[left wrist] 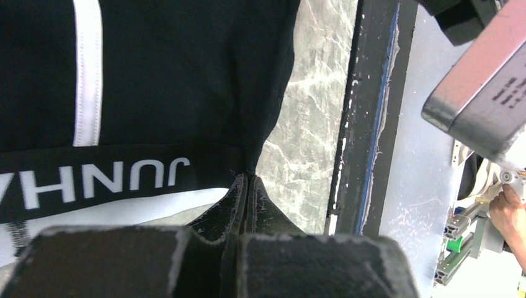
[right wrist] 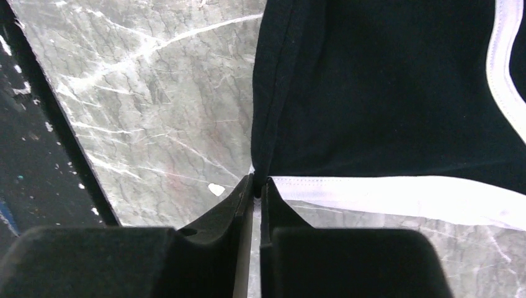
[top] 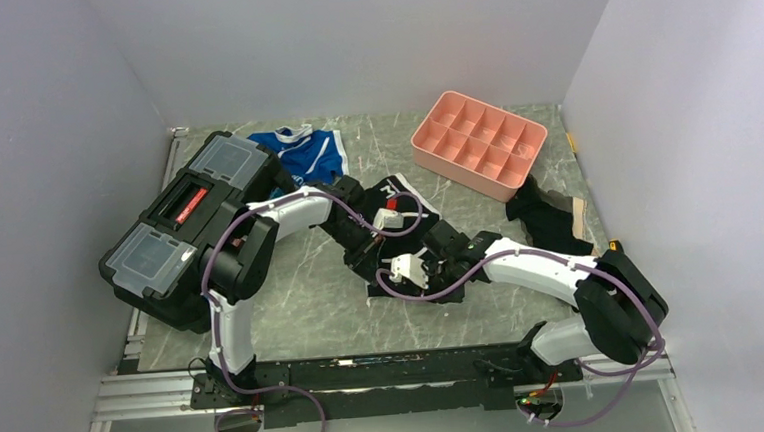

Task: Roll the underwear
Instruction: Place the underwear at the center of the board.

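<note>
Right tool (right wrist: 255, 189) pinched nearly shut on a hem corner of the underwear (right wrist: 384, 87). Left tool (left wrist: 248, 186) fully closed on the waistband (left wrist: 124, 177) corner. Garment lies spread mid-desk (right wrist: 149, 99), between both arms. Looks like the grasp step, roll not begun. Next: carry both corners over together, evenly, no slip.

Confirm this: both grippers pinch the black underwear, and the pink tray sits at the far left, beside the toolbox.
One thing is wrong: the pink tray sits at the far right, apart from the toolbox, as the top external view shows. The left gripper and right gripper do both pinch the black underwear.
</note>
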Controlling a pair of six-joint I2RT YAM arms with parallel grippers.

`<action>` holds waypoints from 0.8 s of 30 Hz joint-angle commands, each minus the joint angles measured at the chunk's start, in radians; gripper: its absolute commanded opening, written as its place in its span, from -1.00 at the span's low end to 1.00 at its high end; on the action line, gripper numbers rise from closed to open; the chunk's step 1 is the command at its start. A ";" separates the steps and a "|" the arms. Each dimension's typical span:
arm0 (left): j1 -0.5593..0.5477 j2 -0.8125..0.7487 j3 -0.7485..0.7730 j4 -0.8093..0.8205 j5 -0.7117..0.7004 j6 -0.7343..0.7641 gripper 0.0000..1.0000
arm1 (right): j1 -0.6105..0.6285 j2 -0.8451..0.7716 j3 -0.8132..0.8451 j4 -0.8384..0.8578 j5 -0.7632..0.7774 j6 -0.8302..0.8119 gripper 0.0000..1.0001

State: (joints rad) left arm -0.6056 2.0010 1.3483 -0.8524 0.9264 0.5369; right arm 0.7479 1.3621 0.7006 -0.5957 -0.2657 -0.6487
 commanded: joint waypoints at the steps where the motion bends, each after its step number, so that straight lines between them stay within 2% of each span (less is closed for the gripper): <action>1: -0.004 -0.086 -0.047 -0.004 0.014 0.027 -1.00 | 0.006 -0.014 0.056 -0.064 -0.033 0.006 -0.98; 9: -0.075 -0.178 -0.133 -0.096 -0.016 0.102 -1.00 | 0.011 0.005 0.172 -0.294 -0.198 -0.032 -1.00; 16: -0.134 -0.241 -0.154 -0.239 -0.020 0.186 -1.00 | 0.020 0.015 0.283 -0.475 -0.344 -0.059 -1.00; 24: -0.114 -0.284 -0.106 -0.347 -0.007 0.240 -1.00 | 0.023 -0.008 0.391 -0.535 -0.299 -0.071 -1.00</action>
State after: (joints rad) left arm -0.7136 1.7500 1.2003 -1.0904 0.8925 0.6811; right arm 0.7815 1.3800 1.0061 -1.1019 -0.5777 -0.7231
